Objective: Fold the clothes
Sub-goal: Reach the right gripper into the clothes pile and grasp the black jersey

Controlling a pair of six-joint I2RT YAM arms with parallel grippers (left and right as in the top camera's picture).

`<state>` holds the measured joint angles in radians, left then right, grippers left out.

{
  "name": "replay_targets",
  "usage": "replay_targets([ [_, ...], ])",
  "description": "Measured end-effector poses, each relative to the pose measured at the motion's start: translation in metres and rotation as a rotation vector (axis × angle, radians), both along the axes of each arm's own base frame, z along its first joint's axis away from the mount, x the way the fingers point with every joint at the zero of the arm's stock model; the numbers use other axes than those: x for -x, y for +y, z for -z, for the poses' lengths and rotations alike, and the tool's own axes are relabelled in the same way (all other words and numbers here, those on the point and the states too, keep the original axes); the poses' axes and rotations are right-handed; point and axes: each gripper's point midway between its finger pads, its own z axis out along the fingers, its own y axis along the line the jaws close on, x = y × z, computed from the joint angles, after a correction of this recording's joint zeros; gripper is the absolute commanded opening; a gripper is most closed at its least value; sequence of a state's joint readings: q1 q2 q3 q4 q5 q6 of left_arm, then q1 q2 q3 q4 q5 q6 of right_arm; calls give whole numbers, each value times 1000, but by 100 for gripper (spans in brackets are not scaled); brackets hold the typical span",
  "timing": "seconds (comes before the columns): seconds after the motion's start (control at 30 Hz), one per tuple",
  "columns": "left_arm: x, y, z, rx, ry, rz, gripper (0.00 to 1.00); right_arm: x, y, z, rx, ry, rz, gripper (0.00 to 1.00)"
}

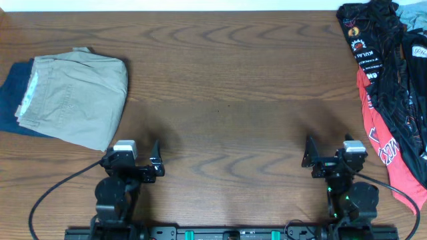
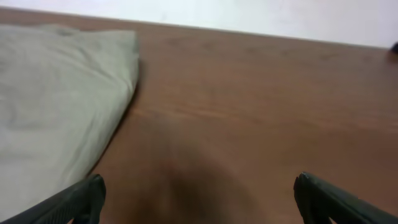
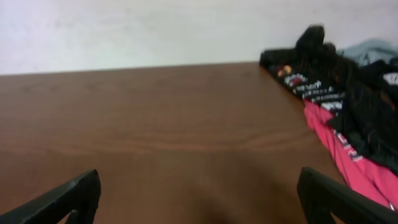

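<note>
Jersey: black jersey (image 1: 393, 73) lies crumpled and unfolded at the frame's upper right, heaped with a red garment (image 1: 390, 150).
Left gripper: left gripper (image 2: 199, 186) at lower left, jaws spread wide, holding nothing.
Right gripper: right gripper (image 3: 199, 180) at lower right, jaws spread wide, empty, clear of the heap.
Left edge: folded khaki garment (image 1: 73, 97) rests on a blue one (image 1: 8, 100).
Surface: wooden table (image 1: 227, 87).

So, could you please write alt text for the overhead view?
A brown wooden table seen from above: a crumpled black jersey with white lettering lies over red fabric at the right edge, and a folded beige garment rests on a dark blue one at the left. The left gripper and right gripper sit open and empty near the front.
</note>
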<state>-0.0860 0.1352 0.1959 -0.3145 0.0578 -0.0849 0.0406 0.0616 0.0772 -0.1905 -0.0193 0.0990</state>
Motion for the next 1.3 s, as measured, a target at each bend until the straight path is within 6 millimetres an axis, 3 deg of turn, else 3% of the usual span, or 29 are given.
replay_targets([
  [0.17,4,-3,-29,5,74,19,98,0,0,-13,1,78,0,99],
  [0.43,8,-8,-43,6,292,39,98,-15,1,-28,16,285,-5,99],
  [0.7,-1,-9,-62,0,469,33,98,-55,4,-14,56,554,-28,99],
  [0.87,-9,-10,-51,-4,548,33,98,-90,-1,-17,79,522,-2,99],
  [1.07,-13,-10,-36,-8,615,32,98,-131,-35,-15,109,441,153,99],
  [1.3,-16,-10,-26,-11,659,31,98,-172,-107,-3,77,342,407,97],
])
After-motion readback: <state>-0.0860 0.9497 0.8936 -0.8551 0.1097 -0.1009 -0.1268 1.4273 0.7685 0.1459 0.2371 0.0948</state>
